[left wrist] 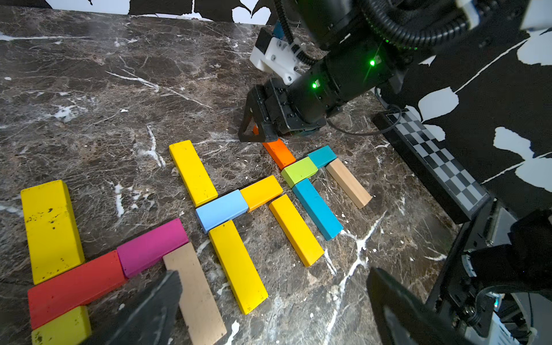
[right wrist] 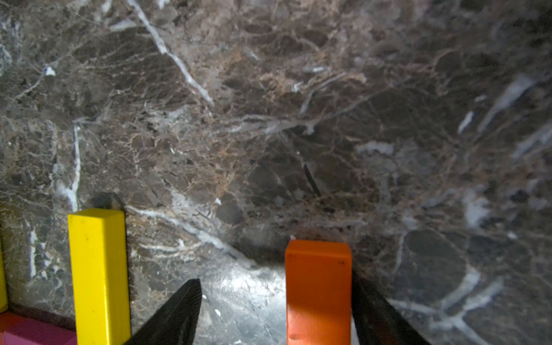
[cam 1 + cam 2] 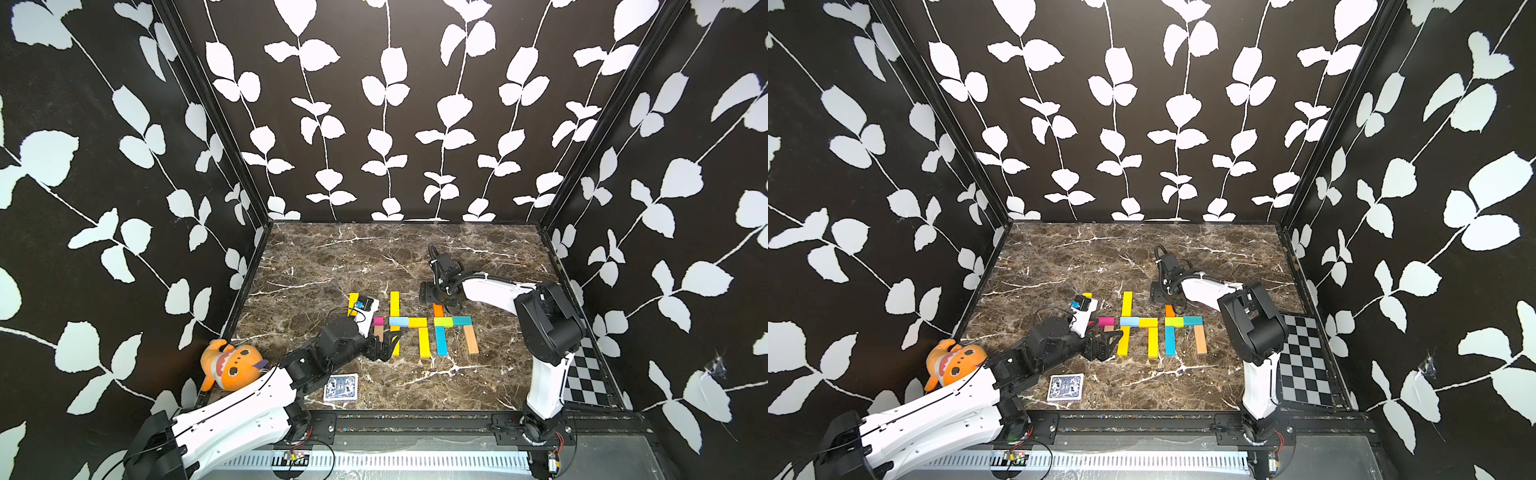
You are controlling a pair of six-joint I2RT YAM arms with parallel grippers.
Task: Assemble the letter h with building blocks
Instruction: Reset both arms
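One marble table (image 3: pixel 332 257) carried one plush toy (image 3: pixel 230 365), two parted grippers holding nothing, left gripper (image 3: pixel 384 348) wide beside a yellow bar (image 3: pixel 395 345), right gripper (image 2: pixel 274 289) straddling the orange stem bar (image 2: pixel 318 283) of the rightmost letter h (image 3: pixel 443 321), one playing card (image 3: pixel 340 387), fifteen building blocks (image 1: pixel 222 210)

**Where there's room to move**

Far half of the marble table (image 3: pixel 374 257) is wide open. The building blocks (image 3: pixel 417 322) fill the middle band, with tight gaps. The right gripper (image 2: pixel 274 280) straddles the orange block (image 2: pixel 318 283). The left arm (image 3: pixel 324 353) sprawls across near-left beside a plush toy (image 3: pixel 230 365). A playing card (image 3: pixel 340 387) lies near. Near-centre looks passable, I think.
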